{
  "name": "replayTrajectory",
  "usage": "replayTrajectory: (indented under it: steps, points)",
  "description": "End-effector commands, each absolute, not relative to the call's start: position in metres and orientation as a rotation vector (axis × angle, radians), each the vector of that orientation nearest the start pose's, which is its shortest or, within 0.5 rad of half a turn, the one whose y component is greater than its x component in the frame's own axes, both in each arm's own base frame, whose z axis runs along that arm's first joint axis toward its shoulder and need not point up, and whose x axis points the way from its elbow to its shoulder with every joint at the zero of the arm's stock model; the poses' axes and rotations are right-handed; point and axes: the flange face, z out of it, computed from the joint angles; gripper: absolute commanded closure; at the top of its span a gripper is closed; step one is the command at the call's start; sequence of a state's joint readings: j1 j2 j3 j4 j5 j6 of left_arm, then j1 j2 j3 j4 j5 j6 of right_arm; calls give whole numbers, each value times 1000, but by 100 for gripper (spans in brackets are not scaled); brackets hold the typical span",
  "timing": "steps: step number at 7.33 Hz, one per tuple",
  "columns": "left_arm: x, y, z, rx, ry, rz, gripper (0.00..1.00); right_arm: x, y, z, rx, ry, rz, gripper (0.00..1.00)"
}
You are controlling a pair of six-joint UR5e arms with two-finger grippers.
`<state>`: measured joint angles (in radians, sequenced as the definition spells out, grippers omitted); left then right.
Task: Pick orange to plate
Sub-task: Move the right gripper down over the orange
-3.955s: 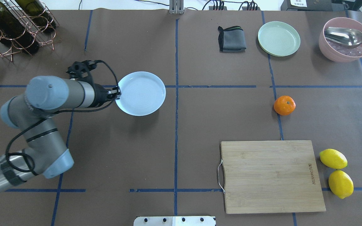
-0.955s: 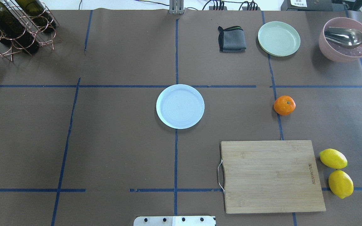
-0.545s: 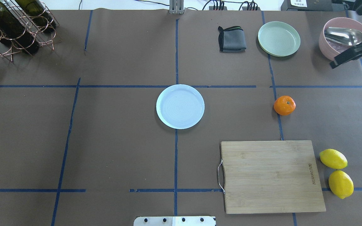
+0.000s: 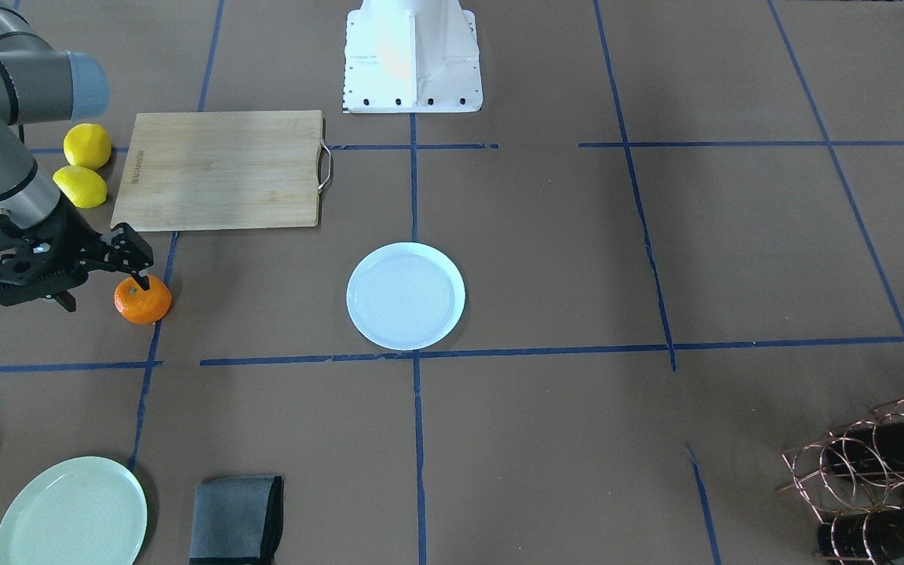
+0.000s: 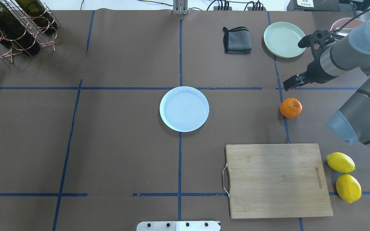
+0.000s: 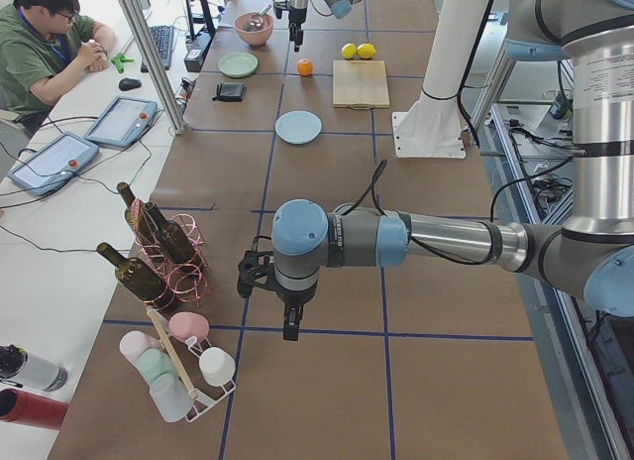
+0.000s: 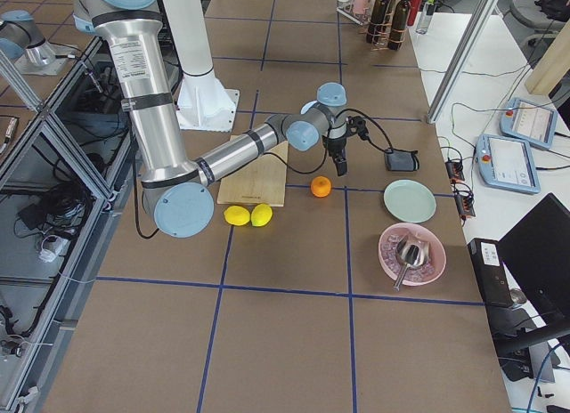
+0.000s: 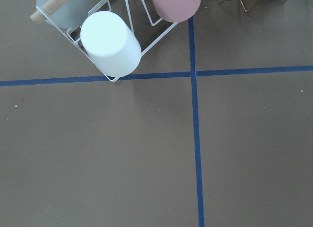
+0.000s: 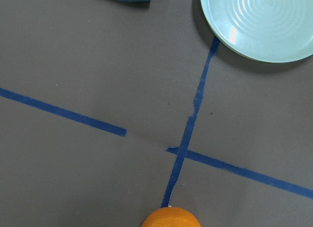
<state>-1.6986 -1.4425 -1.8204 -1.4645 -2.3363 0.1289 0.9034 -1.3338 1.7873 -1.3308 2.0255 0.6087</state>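
Observation:
The orange (image 5: 290, 107) lies on the brown table cover on the right side, on a blue tape line; the front view shows the orange (image 4: 142, 299) too. My right gripper (image 5: 290, 84) hovers just beyond it, open and holding nothing, also seen as the right gripper (image 4: 132, 259) from the front. In the right wrist view only the top of the orange (image 9: 171, 217) shows at the bottom edge. The white plate (image 5: 184, 108) sits empty at the table's centre. My left gripper (image 6: 287, 321) hangs far off near the bottle rack; I cannot tell whether it is open.
A wooden cutting board (image 5: 278, 179) and two lemons (image 5: 340, 162) lie nearer the robot than the orange. A pale green plate (image 5: 285, 39), a folded grey cloth (image 5: 236, 40) and a pink bowl (image 7: 411, 251) stand beyond it. A wine rack (image 5: 14, 25) fills the far left corner.
Four seconds ago my left gripper held the plate's rim at the left; the plate now lies at the centre and that arm has withdrawn. The right arm swung in to just beyond the orange.

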Motion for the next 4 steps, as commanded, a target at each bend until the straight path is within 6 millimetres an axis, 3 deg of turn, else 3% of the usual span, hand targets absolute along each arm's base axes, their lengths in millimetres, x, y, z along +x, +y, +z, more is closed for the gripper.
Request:
replayTrajectory:
  steps: [1, 4]
  points:
    - [-119, -424, 606, 114, 757, 8, 0, -318, -508, 432, 267, -709, -212, 0]
    - [-119, -425, 604, 119, 756, 10, 0, -335, -503, 448, 247, -678, -230, 0]
